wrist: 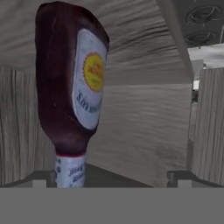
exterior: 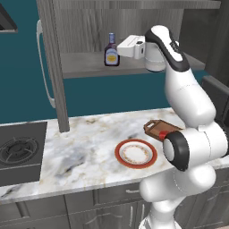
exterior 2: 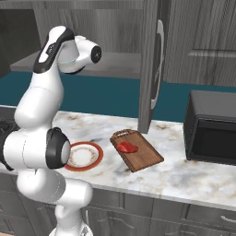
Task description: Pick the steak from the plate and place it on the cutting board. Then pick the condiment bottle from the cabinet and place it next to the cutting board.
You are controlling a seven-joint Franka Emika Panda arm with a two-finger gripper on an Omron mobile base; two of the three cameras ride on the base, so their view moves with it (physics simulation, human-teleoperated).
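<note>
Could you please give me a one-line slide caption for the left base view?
Open gripper reaches into the cabinet beside the upright condiment bottle; the plate sits empty on the counter.

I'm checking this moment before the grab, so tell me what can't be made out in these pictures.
- Cutting board, left base view: its far end is hidden behind the arm.
- Gripper, hand view: just its fingertips rise at the bottom edge.
- Condiment bottle, hand view: label text is too blurred to read.
- Steak, right base view: too small for surface detail.
</note>
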